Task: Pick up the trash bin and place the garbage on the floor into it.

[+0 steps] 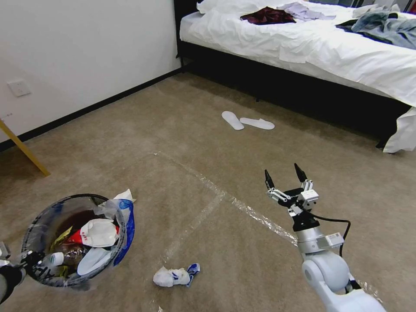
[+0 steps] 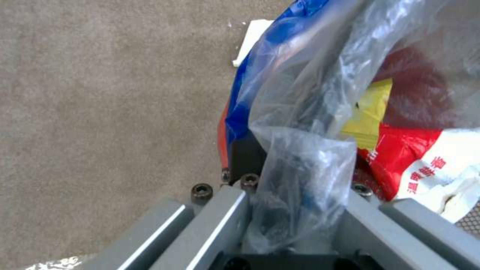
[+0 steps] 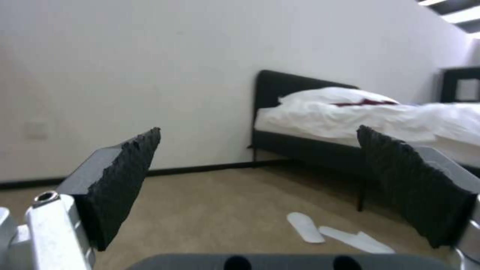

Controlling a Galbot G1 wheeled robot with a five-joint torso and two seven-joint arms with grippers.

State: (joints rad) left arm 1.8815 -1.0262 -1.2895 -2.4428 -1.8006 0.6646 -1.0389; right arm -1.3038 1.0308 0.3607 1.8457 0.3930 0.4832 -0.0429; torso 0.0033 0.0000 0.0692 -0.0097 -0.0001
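Item, lower left of the head view: the trash bin (image 1: 73, 242), round, dark-rimmed, lined with a clear bag with blue edges, held at its near rim by the left gripper (image 1: 30, 262). In the left wrist view the fingers (image 2: 220, 221) are clamped on rim and bunched liner (image 2: 300, 168). Contents, already collected: a red-and-white wrapper (image 1: 97, 233), a yellow scrap (image 2: 367, 116), a clear bottle with white cap (image 1: 53, 259), white paper.

Item, bottom centre of the head view: one crumpled white tissue with a blue-printed piece (image 1: 175, 276), lying on the beige carpet (image 1: 182, 143) just right of the bin. Judged the principal garbage left to collect; a small white fleck sits at the bottom edge below it.

Item, lower right: the right gripper (image 1: 286, 175), raised above the carpet, jaws spread wide, holding nothing, pointed toward the bed.

Item, centre: strips of clear tape (image 1: 242, 208) stuck across the carpet.

Item, upper centre: a pair of white slippers (image 1: 247, 121), beside the bed (image 1: 303, 47); not litter, by appearance.

Status, as judged: bin picked up, most litter inside, one tissue outstanding.
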